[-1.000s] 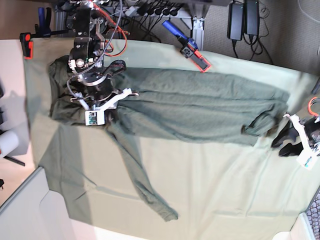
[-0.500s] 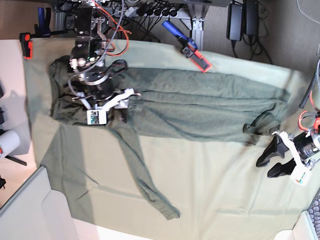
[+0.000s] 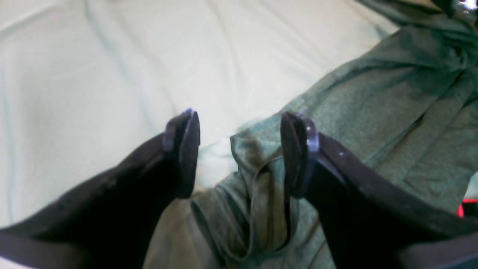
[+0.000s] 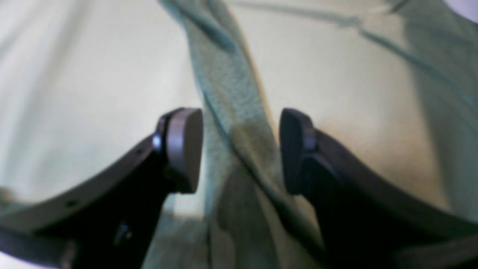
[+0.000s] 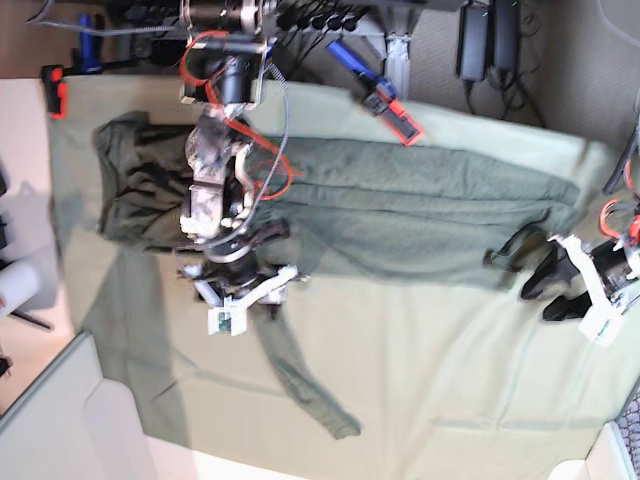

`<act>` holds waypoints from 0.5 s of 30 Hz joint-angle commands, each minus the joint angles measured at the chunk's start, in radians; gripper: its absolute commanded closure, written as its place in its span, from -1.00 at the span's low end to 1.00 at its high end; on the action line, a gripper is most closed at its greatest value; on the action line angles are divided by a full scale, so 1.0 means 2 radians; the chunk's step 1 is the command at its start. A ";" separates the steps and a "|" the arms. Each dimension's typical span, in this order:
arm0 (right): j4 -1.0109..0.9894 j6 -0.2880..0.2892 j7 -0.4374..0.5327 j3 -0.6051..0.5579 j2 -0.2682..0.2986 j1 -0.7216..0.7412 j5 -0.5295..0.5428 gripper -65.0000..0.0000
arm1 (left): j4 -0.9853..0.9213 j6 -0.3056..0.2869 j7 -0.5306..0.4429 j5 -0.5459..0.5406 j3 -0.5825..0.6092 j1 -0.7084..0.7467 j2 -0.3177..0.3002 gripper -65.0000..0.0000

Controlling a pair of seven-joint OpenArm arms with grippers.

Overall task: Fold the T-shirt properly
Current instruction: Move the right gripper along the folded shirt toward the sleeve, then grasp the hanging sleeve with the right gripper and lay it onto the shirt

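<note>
The dark olive T-shirt (image 5: 400, 210) lies spread lengthwise across the pale table cloth (image 5: 450, 380), and one long sleeve (image 5: 300, 380) trails toward the front edge. My right gripper (image 5: 262, 308) hovers over the top of that sleeve. In the right wrist view it (image 4: 239, 149) is open, with the sleeve (image 4: 231, 93) running between the fingers, not pinched. My left gripper (image 5: 548, 290) sits at the shirt's right end. In the left wrist view it (image 3: 241, 153) is open, straddling a folded hem corner (image 3: 257, 179).
A blue and red clamp (image 5: 380, 98) lies at the cloth's back edge. An orange clamp (image 5: 52, 88) is at the back left corner. Cables and power bricks (image 5: 488, 38) sit behind the table. A white roll (image 5: 15, 285) stands off the left side.
My right arm came off the shirt's body, opened, and moved toward the front onto the sleeve. My left gripper opened wider and swung back toward the shirt's right corner.
</note>
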 commanded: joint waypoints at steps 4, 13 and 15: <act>-0.068 -0.018 0.024 0.001 0.001 0.053 -0.022 -0.01 | 0.007 -0.003 -0.011 -0.008 -0.004 -0.008 -0.010 -0.16; -0.112 -0.018 0.035 0.000 0.001 0.062 -0.029 0.85 | 0.007 -0.003 -0.011 -0.011 -0.004 -0.008 -0.010 -0.16; -0.115 -0.017 0.035 0.000 0.001 0.062 -0.027 1.00 | 0.007 -0.003 -0.011 -0.011 -0.004 -0.008 -0.010 -0.16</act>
